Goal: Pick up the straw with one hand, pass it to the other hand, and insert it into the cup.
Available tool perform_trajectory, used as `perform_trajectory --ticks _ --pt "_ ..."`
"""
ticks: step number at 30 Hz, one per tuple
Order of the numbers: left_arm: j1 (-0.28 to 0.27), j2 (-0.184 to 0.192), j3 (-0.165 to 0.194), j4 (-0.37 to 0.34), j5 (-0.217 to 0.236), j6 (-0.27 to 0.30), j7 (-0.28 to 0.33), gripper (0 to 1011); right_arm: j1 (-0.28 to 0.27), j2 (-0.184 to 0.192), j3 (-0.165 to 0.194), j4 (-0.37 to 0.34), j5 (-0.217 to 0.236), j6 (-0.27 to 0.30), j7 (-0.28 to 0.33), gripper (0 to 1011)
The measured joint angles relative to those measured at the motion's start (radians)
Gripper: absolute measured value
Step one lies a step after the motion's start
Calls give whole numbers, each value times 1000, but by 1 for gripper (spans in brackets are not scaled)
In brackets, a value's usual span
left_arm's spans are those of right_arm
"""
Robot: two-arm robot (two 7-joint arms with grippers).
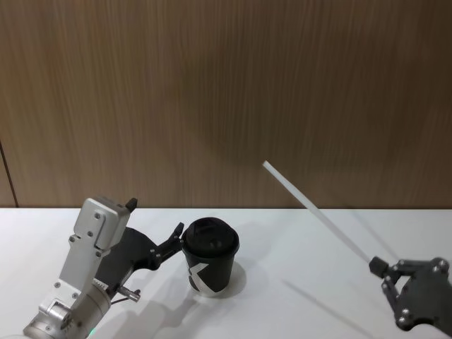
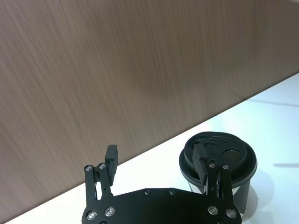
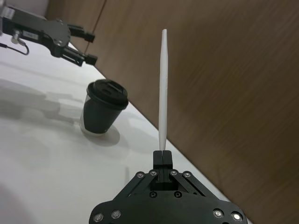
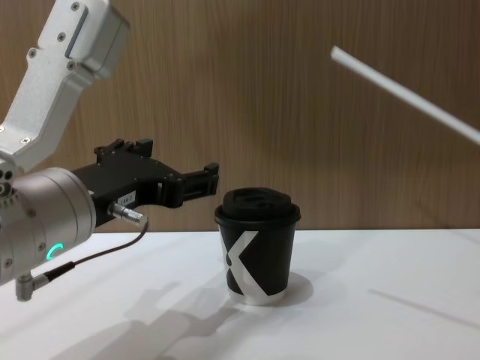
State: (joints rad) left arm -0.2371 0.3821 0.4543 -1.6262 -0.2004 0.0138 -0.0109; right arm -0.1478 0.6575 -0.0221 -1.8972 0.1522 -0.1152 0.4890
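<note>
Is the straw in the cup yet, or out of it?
Out. The right hand grips the straw by one end, raised in the air, apart from the lidded cup.

Lower end of the straw: cut off by the chest view's right edge.
Held tip of the straw: hidden between the clamped fingers of the right gripper, in the right wrist view.
Body of the right gripper: cropped at the head view's lower right corner.
Lower wall of the cup: behind the left gripper, left wrist view, lower right.
</note>
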Motion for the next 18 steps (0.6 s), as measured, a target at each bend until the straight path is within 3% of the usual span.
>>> perform_trajectory --ticks 9,18 --pt "0 0 0 0 0 0 0 1002 52 47 10 30 52 -170 82 0" --pt "0 0 0 0 0 0 0 1003 117 66 -14 54 90 -258 135 0"
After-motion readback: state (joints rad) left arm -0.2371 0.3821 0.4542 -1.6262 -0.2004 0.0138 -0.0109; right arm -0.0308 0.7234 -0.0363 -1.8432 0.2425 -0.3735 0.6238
